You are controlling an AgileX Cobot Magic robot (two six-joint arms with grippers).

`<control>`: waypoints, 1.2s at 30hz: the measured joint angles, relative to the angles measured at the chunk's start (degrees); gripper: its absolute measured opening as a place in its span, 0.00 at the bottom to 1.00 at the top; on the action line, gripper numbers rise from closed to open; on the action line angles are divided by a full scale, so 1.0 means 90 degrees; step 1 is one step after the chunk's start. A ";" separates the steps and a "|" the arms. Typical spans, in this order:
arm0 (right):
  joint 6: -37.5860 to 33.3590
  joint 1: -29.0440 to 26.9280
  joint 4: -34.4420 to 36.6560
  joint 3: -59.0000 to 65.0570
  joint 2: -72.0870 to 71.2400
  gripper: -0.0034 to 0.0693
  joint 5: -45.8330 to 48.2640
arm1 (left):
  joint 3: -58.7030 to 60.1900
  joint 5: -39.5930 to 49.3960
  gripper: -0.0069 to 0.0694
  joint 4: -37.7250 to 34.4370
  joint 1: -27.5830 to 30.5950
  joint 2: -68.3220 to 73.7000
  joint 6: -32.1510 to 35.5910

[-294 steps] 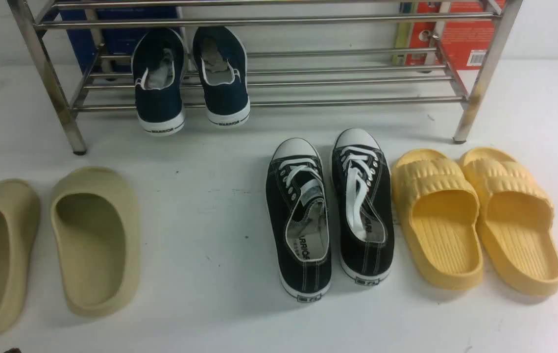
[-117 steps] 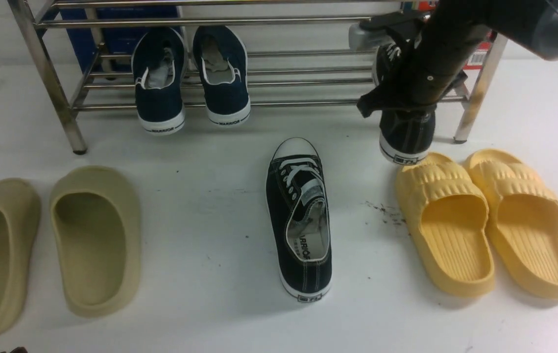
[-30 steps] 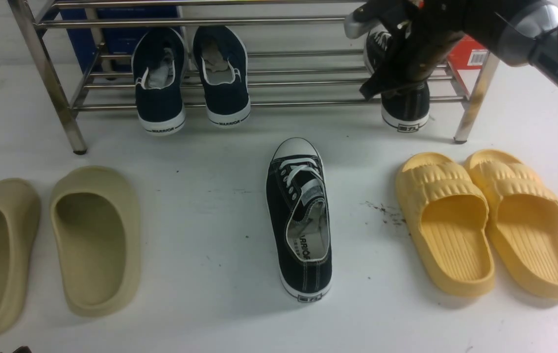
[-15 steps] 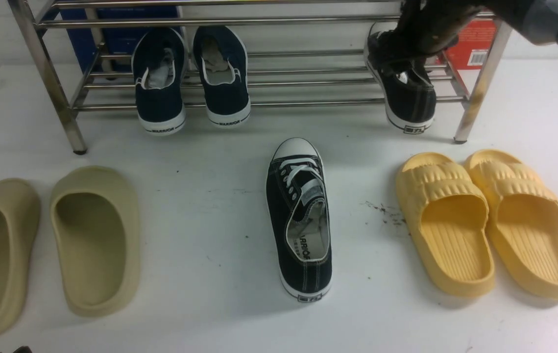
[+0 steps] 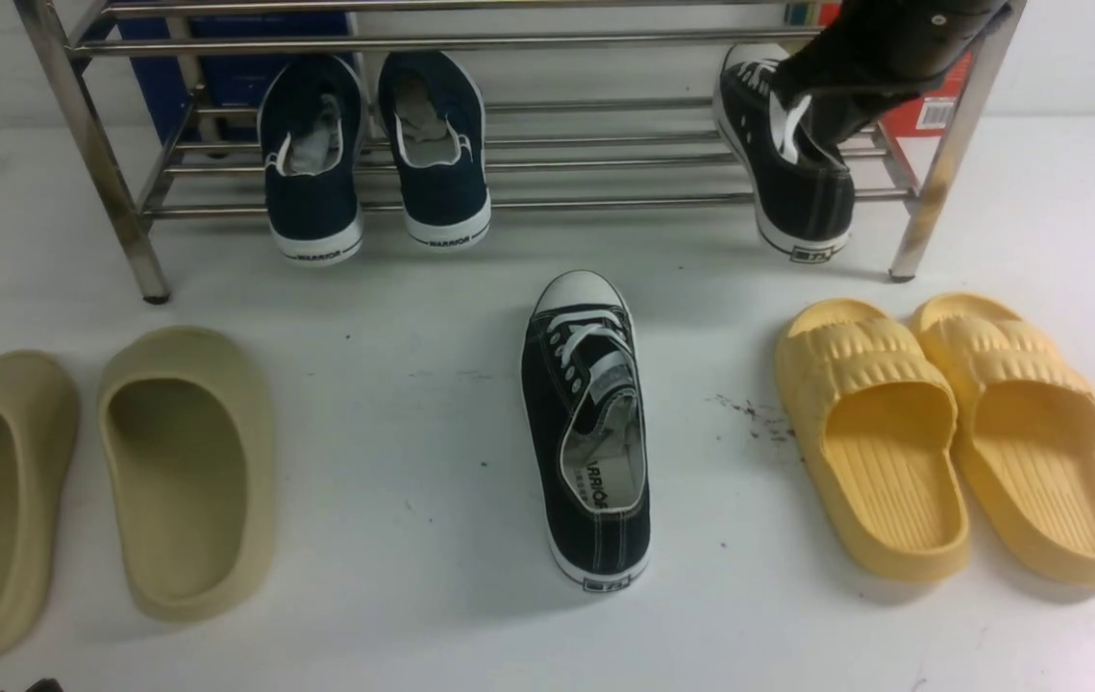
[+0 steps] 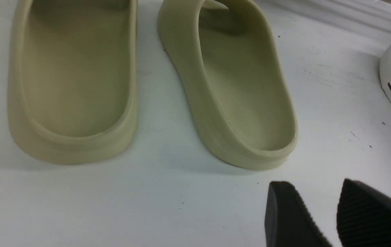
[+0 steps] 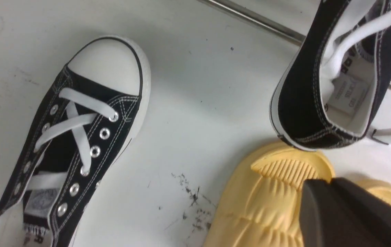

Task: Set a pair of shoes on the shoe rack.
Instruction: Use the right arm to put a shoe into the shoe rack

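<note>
Since earlier, we have moved one black sneaker [image 5: 802, 192] from the table [image 5: 393, 577] onto the shoe rack's [image 5: 605, 202] lower tier; its mate [image 5: 595, 538] lies on the table. Our right gripper [image 7: 327, 182] is nearly closed, empty; our left gripper [image 6: 313, 181] is wide open, empty.

Navy sneakers [image 5: 312, 163] side by side on steel rack [image 5: 605, 202], heels overhanging its front bar

Glossy metal shoe rack [image 5: 605, 202]; matt black cloth sneaker [image 5: 547, 413] with smooth, rubbery-looking white toe cap.
</note>
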 joint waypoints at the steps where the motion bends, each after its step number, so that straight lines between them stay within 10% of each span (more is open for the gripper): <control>1: 0.0034 0.0000 0.0015 0.0489 -0.0328 0.05 -0.0006 | 0.0000 0.0000 0.40 0.0000 0.0000 0.0000 0.0000; 11: 0.0593 -0.0007 0.0071 0.2856 -0.0820 0.07 -0.0799 | 0.0000 0.0000 0.40 0.0000 0.0000 0.0000 0.0000; 36: 0.0947 -0.0587 0.0110 0.2910 0.0284 0.09 -0.4179 | 0.0000 0.0000 0.40 0.0000 0.0000 0.0000 0.0000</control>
